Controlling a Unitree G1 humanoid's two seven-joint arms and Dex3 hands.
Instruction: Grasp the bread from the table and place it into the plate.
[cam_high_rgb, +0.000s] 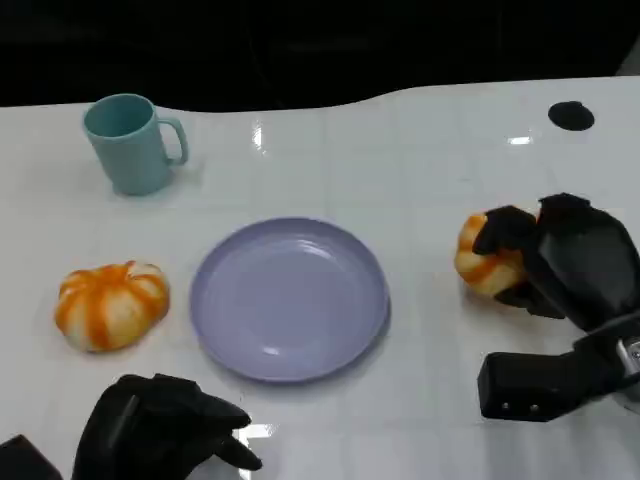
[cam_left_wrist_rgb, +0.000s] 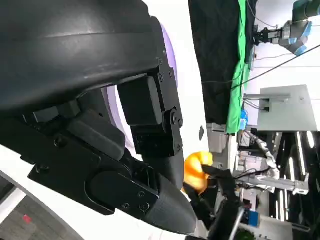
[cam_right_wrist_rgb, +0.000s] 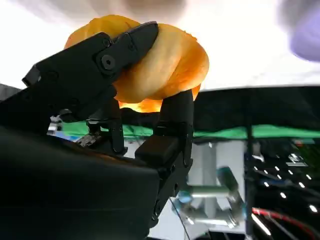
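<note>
The bread (cam_high_rgb: 485, 268), a golden-orange bun, lies to the right of the lilac plate (cam_high_rgb: 290, 298). My right hand (cam_high_rgb: 575, 258) grips it, with black fingers (cam_high_rgb: 505, 228) wrapped over its top and far side. In the right wrist view the fingers (cam_right_wrist_rgb: 100, 65) clamp the bread (cam_right_wrist_rgb: 170, 60) from two sides. I cannot tell whether it rests on the table or is just off it. My left hand (cam_high_rgb: 160, 430) hovers low at the near left, holding nothing, its fingers pointing right, past the plate's near side. In the left wrist view, past the left hand (cam_left_wrist_rgb: 85, 100), I see the bread (cam_left_wrist_rgb: 196, 169).
A teal mug (cam_high_rgb: 128, 142) stands at the back left. An orange-and-white striped, pumpkin-shaped item (cam_high_rgb: 110, 304) lies left of the plate. A round black spot (cam_high_rgb: 571, 116) marks the table at the back right. The table's far edge borders a dark background.
</note>
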